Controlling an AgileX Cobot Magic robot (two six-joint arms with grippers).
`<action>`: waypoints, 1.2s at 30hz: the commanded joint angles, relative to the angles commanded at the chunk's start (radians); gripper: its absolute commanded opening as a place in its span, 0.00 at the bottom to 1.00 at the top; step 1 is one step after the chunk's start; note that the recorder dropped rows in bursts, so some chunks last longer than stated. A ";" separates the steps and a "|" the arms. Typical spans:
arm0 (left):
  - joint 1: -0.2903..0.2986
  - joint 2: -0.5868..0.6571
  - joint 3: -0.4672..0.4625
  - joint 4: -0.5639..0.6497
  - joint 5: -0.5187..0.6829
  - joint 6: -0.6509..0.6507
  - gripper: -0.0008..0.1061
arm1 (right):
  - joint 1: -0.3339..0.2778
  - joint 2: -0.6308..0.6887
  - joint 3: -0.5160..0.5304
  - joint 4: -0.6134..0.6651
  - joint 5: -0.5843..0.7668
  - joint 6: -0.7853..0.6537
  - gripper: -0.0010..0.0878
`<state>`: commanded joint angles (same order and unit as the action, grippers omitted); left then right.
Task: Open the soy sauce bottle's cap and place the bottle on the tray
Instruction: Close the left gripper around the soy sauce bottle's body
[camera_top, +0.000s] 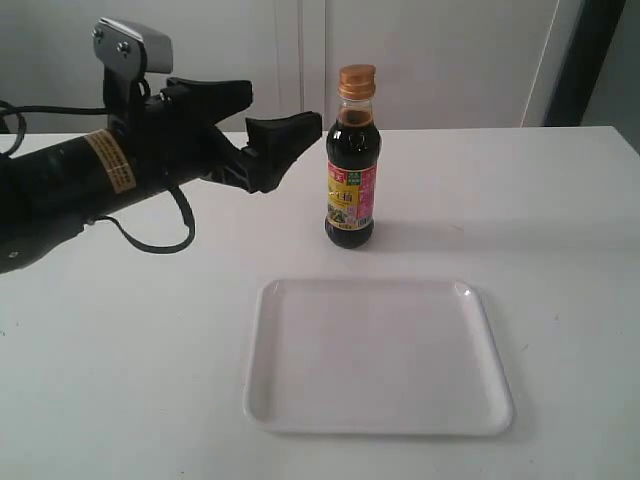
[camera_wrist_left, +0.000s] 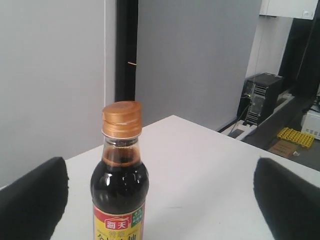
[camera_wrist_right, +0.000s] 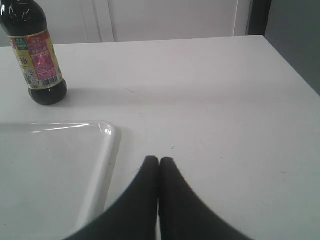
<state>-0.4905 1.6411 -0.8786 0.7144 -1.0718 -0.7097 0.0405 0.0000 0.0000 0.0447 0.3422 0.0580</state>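
on the white table, my left arm is level with the bottle's shoulder, not touching it

from the left, my left gripper (camera_top: 268, 128) comes in with its jaws spread wide, the near fingertip (camera_top: 300, 128) just beside the soy sauce bottle (camera_top: 351, 175); the bottle stands upright on the table (camera_top: 520, 210), its cap (camera_top: 356, 81) shut, just behind the tray (camera_top: 378, 357) and not on it; over on the right, my right gripper (camera_wrist_right: 159, 161) sits low above the table beside the tray's corner, fingers pressed together with nothing between them
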 joint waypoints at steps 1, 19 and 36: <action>0.000 0.013 -0.005 0.000 -0.008 0.000 0.99 | 0.000 0.000 0.000 0.000 0.000 0.000 0.01; 0.000 0.221 -0.143 0.057 -0.079 0.035 0.99 | 0.000 0.000 0.000 0.000 0.000 0.000 0.01; -0.022 0.426 -0.336 0.049 -0.069 0.036 0.99 | 0.000 0.000 0.000 0.000 0.000 0.000 0.01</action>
<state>-0.5127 2.0669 -1.2147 0.7635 -1.1405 -0.6733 0.0405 0.0000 0.0000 0.0447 0.3422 0.0580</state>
